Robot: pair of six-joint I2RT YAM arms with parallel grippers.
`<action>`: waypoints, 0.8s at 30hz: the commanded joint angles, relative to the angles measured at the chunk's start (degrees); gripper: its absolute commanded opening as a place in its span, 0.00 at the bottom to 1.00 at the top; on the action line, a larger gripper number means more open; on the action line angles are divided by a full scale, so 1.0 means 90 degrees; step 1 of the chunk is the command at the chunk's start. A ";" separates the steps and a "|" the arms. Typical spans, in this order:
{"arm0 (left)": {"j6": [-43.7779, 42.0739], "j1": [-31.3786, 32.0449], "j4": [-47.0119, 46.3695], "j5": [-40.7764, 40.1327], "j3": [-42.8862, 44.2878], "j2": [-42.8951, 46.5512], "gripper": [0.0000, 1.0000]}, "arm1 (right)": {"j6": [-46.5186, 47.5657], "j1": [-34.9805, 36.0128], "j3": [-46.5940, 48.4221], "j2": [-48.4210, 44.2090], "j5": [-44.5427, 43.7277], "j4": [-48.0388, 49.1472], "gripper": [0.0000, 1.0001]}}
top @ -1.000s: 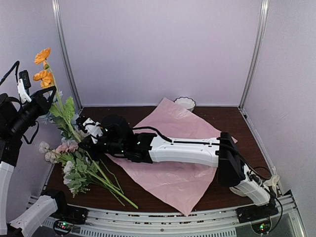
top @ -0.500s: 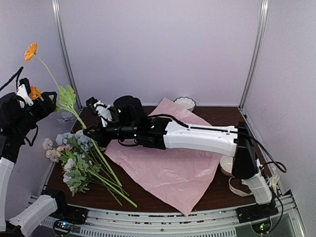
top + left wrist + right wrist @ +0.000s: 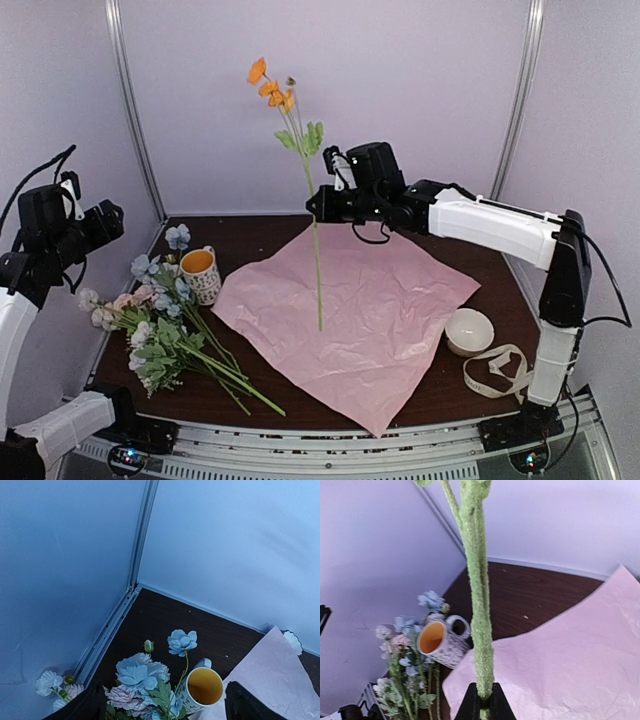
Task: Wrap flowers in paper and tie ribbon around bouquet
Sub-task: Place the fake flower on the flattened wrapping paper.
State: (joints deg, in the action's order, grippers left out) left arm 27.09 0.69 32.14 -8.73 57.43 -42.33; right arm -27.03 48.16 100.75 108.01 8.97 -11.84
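Gaping left fingers (image 3: 87,707): spread wide with nothing between them, held up off the bench (image 3: 455,395) at the far left, looking down on the blooms and the mug.
Flowers (image 3: 165,340): a leafy bunch lying on the bench's left side, white, pale pink and blue heads toward the left wall, green stems fanning out toward the near edge; the stem ends stop just short of the paper.
Mug (image 3: 200,275): upright, patterned outside and yellow-orange inside, standing at the far end of the bunch and just beside the paper's left corner, with blue blooms close around it.
Orange stem (image 3: 316,270): one long stem held apart from the bunch, upright, its orange blooms high against the back wall and its lower end down over the middle of the paper; whether the tip touches the sheet cannot be told.
Right fingers (image 3: 469,709): closed tight on that stem partway up its length, raised well above the bench.
Paper (image 3: 400,300): pale pink side up, spread flat and crinkled, set cornerwise across the middle of the bench.
Bowl (image 3: 468,330): white, empty, just beside the paper's right edge.
Ribbon (image 3: 500,370): cream, lying in loose loops on the bench near the bowl, by the right arm.
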 commanded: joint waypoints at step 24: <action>0.1121 -0.0017 -0.0732 0.0372 -0.0890 -0.2582 0.85 | 0.0064 -0.0686 -0.0457 0.1206 -0.1799 -0.1731 0.50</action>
State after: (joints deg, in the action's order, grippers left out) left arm 35.18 0.69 31.40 -3.88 48.25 -61.84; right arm -27.97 42.00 98.67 123.31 -4.89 -28.25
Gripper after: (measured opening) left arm 0.834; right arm 0.501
